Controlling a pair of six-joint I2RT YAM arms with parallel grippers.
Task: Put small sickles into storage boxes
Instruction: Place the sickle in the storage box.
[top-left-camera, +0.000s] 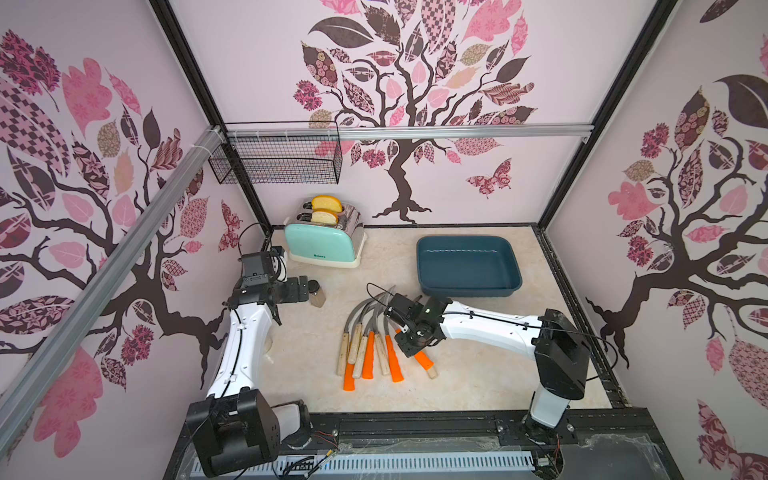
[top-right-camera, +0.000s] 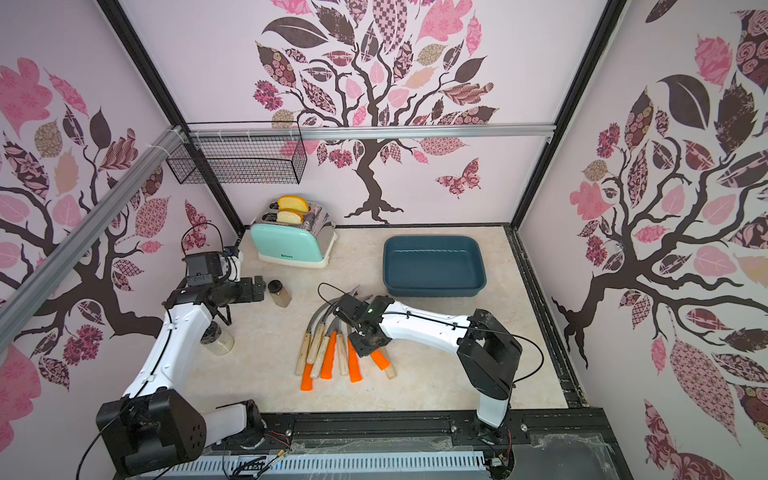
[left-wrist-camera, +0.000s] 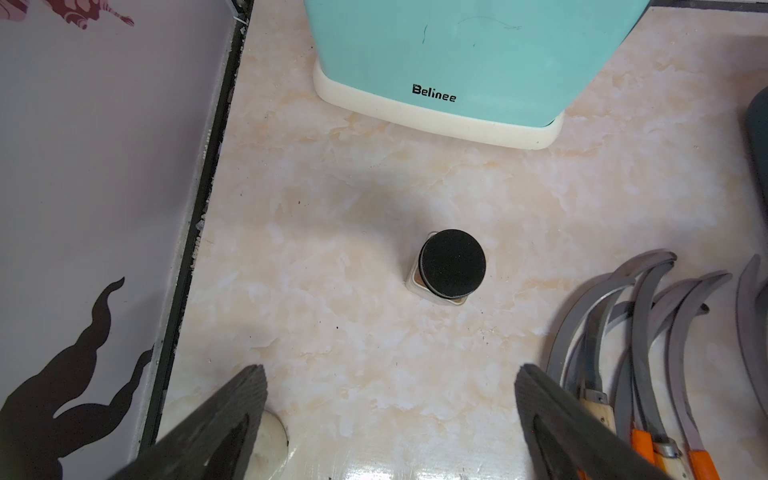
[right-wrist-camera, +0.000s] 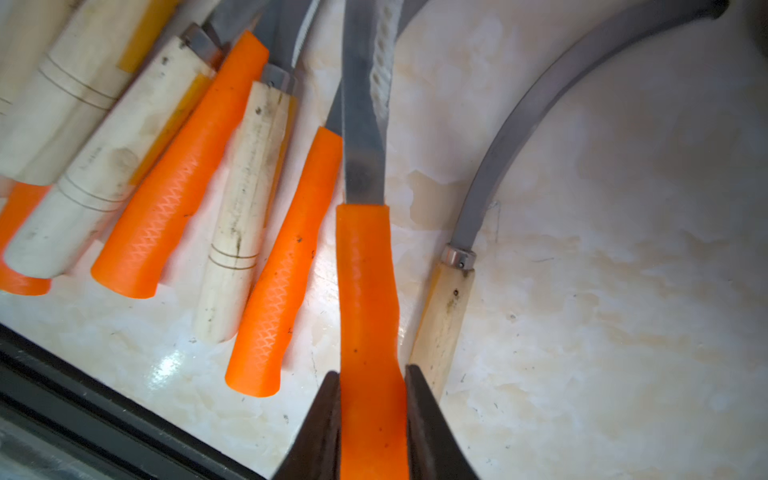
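Observation:
Several small sickles (top-left-camera: 370, 345) with grey curved blades and orange or pale wood handles lie fanned out on the marble table, also in a top view (top-right-camera: 328, 353). My right gripper (right-wrist-camera: 372, 372) is shut on the orange handle of one sickle (right-wrist-camera: 365, 270) at the right side of the pile, where the wrist (top-left-camera: 409, 338) covers it from above. The dark teal storage box (top-left-camera: 465, 266) stands empty behind the pile, seen in both top views (top-right-camera: 432, 266). My left gripper (left-wrist-camera: 390, 370) hangs open over bare table to the left of the pile (top-left-camera: 305, 286).
A mint toaster (top-left-camera: 324, 241) with bread stands at the back left. A black-lidded spice jar (left-wrist-camera: 452, 262) stands in front of my left gripper. Another jar (top-right-camera: 218, 340) sits under the left arm. A wood-handled sickle (right-wrist-camera: 444, 316) lies beside the held one. A wire basket (top-left-camera: 282, 158) hangs on the wall.

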